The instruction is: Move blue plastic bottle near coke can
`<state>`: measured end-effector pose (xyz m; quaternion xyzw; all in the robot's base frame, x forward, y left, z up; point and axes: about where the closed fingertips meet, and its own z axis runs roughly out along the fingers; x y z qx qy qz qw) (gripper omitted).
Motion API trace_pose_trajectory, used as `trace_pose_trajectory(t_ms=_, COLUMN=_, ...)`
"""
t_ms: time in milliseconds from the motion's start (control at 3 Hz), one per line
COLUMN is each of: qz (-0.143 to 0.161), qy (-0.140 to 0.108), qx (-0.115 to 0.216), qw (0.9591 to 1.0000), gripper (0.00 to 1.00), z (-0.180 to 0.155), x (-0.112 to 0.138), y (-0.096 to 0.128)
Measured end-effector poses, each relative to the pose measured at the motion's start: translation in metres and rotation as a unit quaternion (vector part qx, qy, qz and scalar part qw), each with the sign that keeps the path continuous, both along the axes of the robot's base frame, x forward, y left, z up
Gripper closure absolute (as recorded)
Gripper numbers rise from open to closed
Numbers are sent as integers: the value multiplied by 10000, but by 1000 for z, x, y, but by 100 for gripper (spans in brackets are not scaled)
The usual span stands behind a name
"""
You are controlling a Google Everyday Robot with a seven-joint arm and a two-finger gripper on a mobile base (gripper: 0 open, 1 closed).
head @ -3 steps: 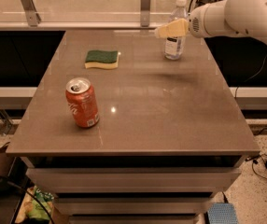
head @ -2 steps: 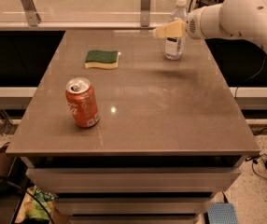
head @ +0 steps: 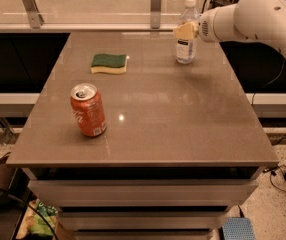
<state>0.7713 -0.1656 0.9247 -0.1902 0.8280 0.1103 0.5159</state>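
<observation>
The blue plastic bottle (head: 187,34), clear with a white cap and a white-and-dark label, stands upright at the far right of the table. The coke can (head: 88,109), orange-red with a silver top, stands upright near the front left. My gripper (head: 186,31) reaches in from the right on the white arm (head: 253,19) and is at the bottle's upper body, in front of it. The bottle rests on the table, far from the can.
A green and yellow sponge (head: 109,63) lies at the far left of the grey table (head: 163,119). A glass rail with metal posts (head: 156,4) runs behind the table's far edge. Drawers and cables are below the front edge.
The gripper has shifted slightly left, closer onto the bottle. The bottle's top has shifted slightly left; the can and sponge have not moved.
</observation>
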Motion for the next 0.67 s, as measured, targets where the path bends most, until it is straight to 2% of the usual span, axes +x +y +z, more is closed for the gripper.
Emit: trace_pose_trajectory(t_ms=667, qz=27, qy=14, qx=2, qw=10000, gripper=87, z=-2, x=1, y=4)
